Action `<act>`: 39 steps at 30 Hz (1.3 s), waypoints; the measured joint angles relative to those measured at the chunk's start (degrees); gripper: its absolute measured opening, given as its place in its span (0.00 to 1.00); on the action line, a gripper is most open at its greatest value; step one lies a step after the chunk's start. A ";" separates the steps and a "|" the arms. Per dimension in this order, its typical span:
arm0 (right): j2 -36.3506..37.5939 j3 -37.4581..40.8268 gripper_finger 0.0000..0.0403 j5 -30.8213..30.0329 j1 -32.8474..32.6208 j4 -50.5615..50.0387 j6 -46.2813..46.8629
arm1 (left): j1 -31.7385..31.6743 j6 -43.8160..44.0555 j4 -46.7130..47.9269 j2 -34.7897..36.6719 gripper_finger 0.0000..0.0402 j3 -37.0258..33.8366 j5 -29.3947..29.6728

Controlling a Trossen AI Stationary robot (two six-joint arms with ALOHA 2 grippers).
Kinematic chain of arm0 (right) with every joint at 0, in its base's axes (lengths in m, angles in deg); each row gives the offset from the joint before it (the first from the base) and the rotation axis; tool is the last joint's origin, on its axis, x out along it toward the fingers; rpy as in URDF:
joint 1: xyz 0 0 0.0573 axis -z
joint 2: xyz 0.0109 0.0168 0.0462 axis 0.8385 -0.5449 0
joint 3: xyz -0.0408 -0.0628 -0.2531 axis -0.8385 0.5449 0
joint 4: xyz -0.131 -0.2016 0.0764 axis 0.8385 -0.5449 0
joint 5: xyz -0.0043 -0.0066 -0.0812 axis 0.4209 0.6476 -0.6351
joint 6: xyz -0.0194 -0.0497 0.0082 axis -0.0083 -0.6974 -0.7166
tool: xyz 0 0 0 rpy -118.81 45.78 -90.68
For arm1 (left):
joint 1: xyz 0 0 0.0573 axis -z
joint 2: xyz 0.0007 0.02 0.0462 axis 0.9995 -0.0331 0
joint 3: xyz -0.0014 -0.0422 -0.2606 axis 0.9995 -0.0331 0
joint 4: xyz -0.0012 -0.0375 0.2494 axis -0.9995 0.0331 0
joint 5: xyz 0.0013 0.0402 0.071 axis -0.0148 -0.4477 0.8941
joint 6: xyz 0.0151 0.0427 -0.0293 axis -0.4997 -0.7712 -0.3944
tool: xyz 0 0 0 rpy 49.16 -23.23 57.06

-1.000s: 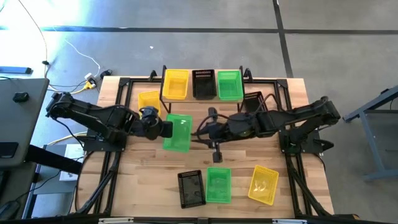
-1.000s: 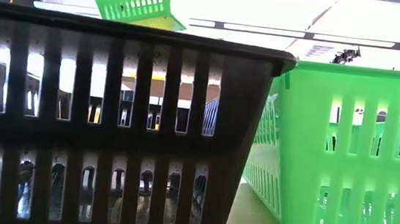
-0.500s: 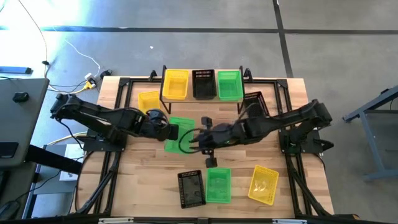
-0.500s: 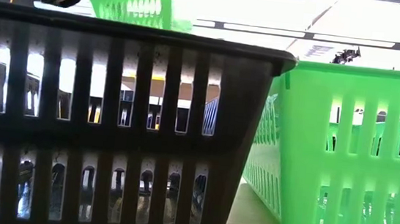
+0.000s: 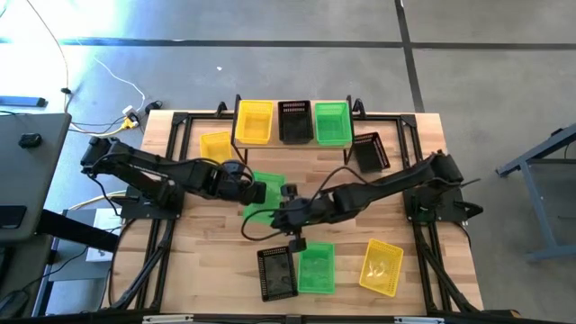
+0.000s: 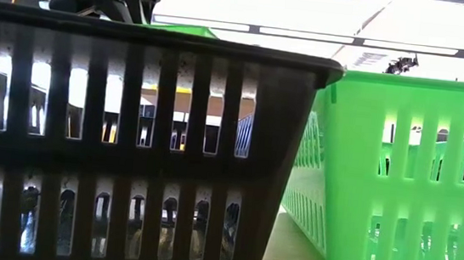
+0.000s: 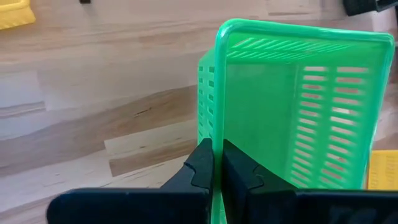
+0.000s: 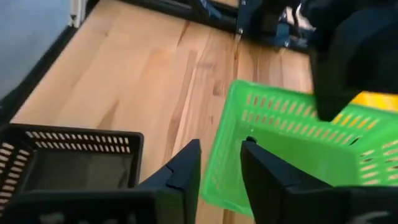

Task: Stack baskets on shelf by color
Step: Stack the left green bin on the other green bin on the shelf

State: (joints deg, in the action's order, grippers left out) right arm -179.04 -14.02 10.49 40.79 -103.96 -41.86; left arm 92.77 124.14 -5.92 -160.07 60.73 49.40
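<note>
My left gripper [image 5: 258,191] is shut on a green basket [image 5: 263,202] over the table's middle. In the left wrist view the basket [image 7: 298,106] is tilted, its inside facing the camera. My right gripper [image 5: 277,207] is open. It comes in from the right, and in the right wrist view its fingers [image 8: 183,168] stand on either side of the basket's end wall [image 8: 292,149]. Whether they touch it, I cannot tell. The shelf [image 5: 292,139] at the far edge carries one yellow [image 5: 254,121], one black [image 5: 294,120] and one green basket [image 5: 332,123]. My left gripper pinches the green basket's rim [image 7: 216,134] between its two fingers, one inside the wall and one outside. The fingers come steeply down from the table's left. The basket sticks out beyond the fingertips, tilted. Whether its bottom touches the table does not show.
Loose baskets lie on the table: yellow [image 5: 216,146] at far left, black [image 5: 369,151] at far right, then black [image 5: 276,272], green [image 5: 316,267] and yellow [image 5: 381,266] along the near edge. The near black basket [image 6: 129,137] and green basket [image 6: 398,180] fill the low view.
My left gripper has carried the green basket a little toward the table's right and near edge. In the low view the basket has sunk until only a sliver shows above the black basket's rim. My right gripper has swung toward the table's left and near edge, up to the held basket.
</note>
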 joint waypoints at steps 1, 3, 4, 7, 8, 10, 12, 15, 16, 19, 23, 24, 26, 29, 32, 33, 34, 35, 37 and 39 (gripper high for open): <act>-0.52 0.01 0.28 0.00 0.00 -0.02 0.09 | -0.18 -0.01 0.01 0.00 0.00 0.00 0.11; -1.42 0.04 0.32 -0.38 0.02 0.04 0.13 | -0.39 -0.01 -0.05 0.00 0.00 0.00 0.36; -1.78 0.04 0.33 -0.86 0.02 0.02 0.16 | -0.55 -0.01 -0.07 0.00 0.00 0.00 0.36; -2.72 0.04 0.37 -2.19 0.00 0.32 1.10 | -0.62 0.00 -0.11 0.00 0.00 0.00 0.41; -2.98 0.04 0.38 -2.39 0.02 0.44 1.90 | -0.69 0.00 -0.07 0.00 0.00 0.00 0.38; -3.34 0.04 0.39 -2.64 0.16 1.30 3.51 | -0.85 -0.02 -0.09 0.00 0.00 0.00 0.38; -3.83 0.04 0.40 -2.74 0.40 1.58 4.53 | -0.92 -0.03 -0.11 0.00 0.00 0.00 0.42; -4.38 0.02 0.40 -2.54 0.44 1.40 5.11 | -0.97 -0.40 -0.27 0.00 0.00 0.00 0.43; -4.66 0.02 0.40 -2.54 0.44 2.11 5.17 | -0.99 -0.44 -0.35 0.00 0.00 0.00 0.36; -5.20 0.00 0.40 -2.77 0.45 1.26 5.37 | -1.29 -0.46 -1.28 0.00 0.00 0.00 -0.22; -5.62 -0.02 0.40 -3.40 0.67 -0.98 8.46 | -1.68 -1.72 -3.58 0.00 0.00 0.00 -1.28; -5.58 -0.03 0.40 -3.56 0.76 -1.22 9.39 | -1.70 -1.97 -3.81 0.00 0.00 0.00 -1.83; -5.58 -0.07 0.39 -5.41 0.81 -2.64 11.08 | -1.69 -1.99 -4.32 0.00 0.00 0.00 -2.21; -5.58 -0.07 0.33 -5.58 1.15 -3.71 12.89 | -1.67 -2.88 -4.41 0.00 0.00 0.00 -2.30; -5.56 -0.07 0.23 -4.25 1.46 -5.19 15.53 | -1.69 -3.06 -5.16 0.00 0.00 0.00 -2.25; -5.56 -0.07 0.19 -4.00 1.54 -5.57 15.99 | -1.69 -3.18 -5.58 0.00 0.00 0.00 -2.05; -5.56 -0.07 0.15 -3.67 1.60 -5.67 16.44 | -1.70 -3.49 -5.99 0.00 0.00 0.00 -2.02; -5.56 -0.07 0.12 -3.02 1.65 -5.67 16.62 | -1.72 -3.69 -6.30 0.00 0.00 0.00 -2.06; -5.56 -0.07 0.07 -1.58 1.79 -5.67 16.84 | -1.72 -3.89 -6.80 0.00 0.00 -0.01 -2.06; -5.49 -0.07 0.04 -1.58 1.79 -6.24 17.43 | -1.71 -4.04 -7.23 0.00 0.00 -0.09 -2.15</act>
State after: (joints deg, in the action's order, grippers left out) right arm -184.54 -14.08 8.91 42.59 -110.20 -24.43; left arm 91.06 120.10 -13.15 -160.07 60.65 47.25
